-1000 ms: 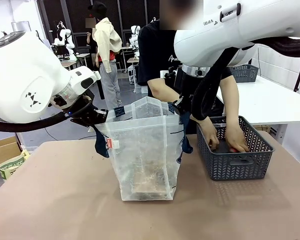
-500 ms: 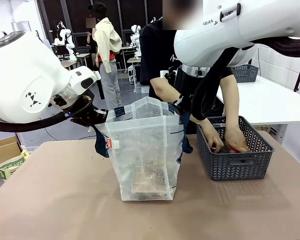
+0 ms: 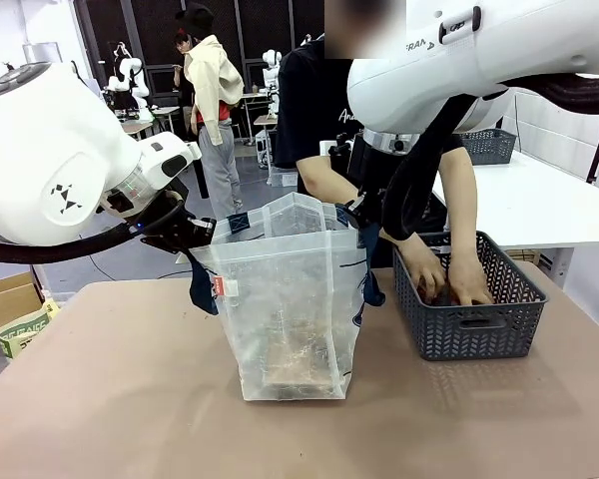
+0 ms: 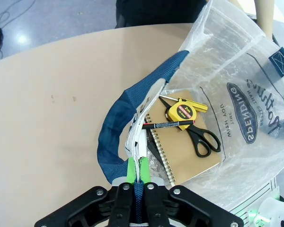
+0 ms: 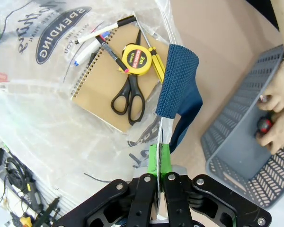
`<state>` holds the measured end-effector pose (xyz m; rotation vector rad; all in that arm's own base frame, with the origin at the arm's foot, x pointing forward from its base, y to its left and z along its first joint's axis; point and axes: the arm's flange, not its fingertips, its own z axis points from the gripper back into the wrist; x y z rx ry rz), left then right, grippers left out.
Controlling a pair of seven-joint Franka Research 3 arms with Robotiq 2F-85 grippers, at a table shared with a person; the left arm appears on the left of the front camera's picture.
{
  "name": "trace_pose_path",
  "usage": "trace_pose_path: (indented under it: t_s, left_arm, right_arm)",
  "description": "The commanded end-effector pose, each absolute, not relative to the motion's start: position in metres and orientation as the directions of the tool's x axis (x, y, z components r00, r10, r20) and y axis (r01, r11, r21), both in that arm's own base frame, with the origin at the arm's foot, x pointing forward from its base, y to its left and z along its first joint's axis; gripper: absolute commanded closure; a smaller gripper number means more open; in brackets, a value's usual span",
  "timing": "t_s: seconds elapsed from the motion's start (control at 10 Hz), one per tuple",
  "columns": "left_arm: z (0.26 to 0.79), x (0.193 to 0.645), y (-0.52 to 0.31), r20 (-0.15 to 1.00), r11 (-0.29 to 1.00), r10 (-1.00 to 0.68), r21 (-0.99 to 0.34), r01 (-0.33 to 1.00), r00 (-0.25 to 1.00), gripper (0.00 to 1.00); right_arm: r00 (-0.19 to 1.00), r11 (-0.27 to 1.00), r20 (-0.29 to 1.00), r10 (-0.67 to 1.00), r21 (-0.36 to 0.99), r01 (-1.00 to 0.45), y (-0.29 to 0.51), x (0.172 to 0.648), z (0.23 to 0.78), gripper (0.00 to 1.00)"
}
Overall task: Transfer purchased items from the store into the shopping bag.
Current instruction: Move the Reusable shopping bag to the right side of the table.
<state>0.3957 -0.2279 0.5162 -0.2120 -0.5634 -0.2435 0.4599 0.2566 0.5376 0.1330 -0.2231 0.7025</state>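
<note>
Now holding a limp bag open by both straps

Holds the shopping bag (image 3: pixel 295 299) upright on the counter (image 3: pixel 100 379), between the arms and just beside the grey basket (image 3: pixel 469 324). Grips it twice: with the left tool (image 4: pixel 137 171) pinched tight on one navy strap (image 4: pixel 128 118) and the rim film, and with the right tool (image 5: pixel 158 158) pinched tight on the other strap (image 5: pixel 180 85).

Reads as light, thin, floppy and slippery, and likely to sag shut on release of either side. Best taken at the woven straps, not at the film.

Counts inside:
- one spiral notebook (image 4: pixel 184 158)
- one pair of scissors (image 4: pixel 201 137)
- one yellow tape measure (image 4: pixel 183 112)
- at least three pens (image 5: pixel 102 33)

Counts outside: two straps, one basket close by, and the person's two hands (image 3: pixel 426 271) down in it.
</note>
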Motion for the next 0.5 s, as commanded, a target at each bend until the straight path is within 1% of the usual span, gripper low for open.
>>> trace_pose_path:
  t_s: [0.0, 0.4]
  left_arm:
    - [0.5162, 0.3949, -0.2261, 0.551, 0.952, -0.161, -0.133, 0.276, 0.819, 1.00]
    - [0.5162, 0.3949, -0.2261, 0.551, 0.952, -0.161, -0.133, 0.276, 0.819, 1.00]
  right_arm:
    - [0.744, 0.758, 0.242, 0.622, 0.049, -0.650, 0.2549, 0.4600, 0.5381, 1.00]
    - [0.744, 0.758, 0.242, 0.622, 0.049, -0.650, 0.2549, 0.4600, 0.5381, 1.00]
